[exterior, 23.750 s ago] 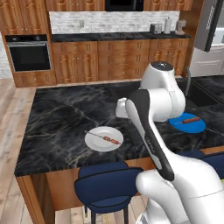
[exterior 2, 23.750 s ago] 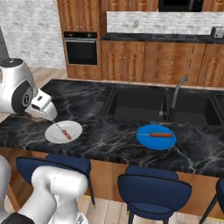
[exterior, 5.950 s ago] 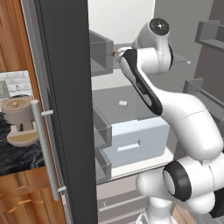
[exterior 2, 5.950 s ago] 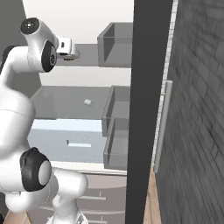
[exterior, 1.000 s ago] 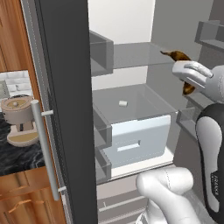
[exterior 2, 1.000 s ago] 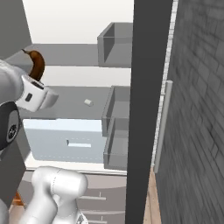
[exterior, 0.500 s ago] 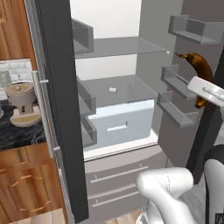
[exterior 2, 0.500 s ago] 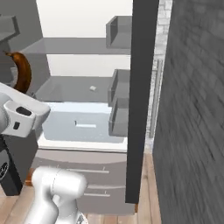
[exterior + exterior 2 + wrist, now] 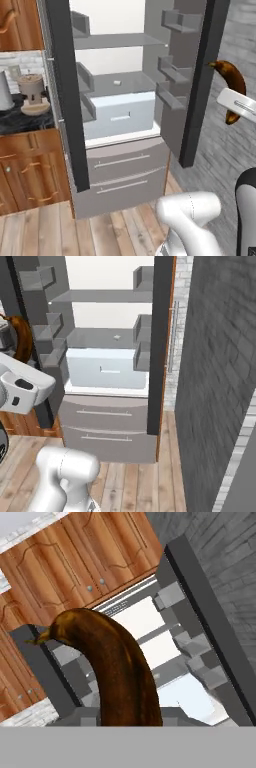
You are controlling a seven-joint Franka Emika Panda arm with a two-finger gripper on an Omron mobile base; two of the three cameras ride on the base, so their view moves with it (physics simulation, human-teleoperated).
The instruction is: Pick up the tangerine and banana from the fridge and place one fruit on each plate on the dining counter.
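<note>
My gripper is shut on the banana, a curved dark brown fruit held in the air in front of the open fridge, just outside its right door. From the right base view the banana pokes up behind the white hand at the far left. The hand view has the banana rising from between the fingers, with the fridge tilted behind it. A tiny white block lies on the fridge's shelf above the pale drawer. The tangerine, the plates and the dining counter are out of view.
Both fridge doors stand open with grey bins on them. Wooden cabinets and a dark counter with a small appliance lie to the left. A grey brick wall runs along the right. Wooden floor lies in front.
The whole picture has shifted: the base has backed away from the fridge, which now looks smaller and farther. The banana stays in the gripper, now outside the fridge.
</note>
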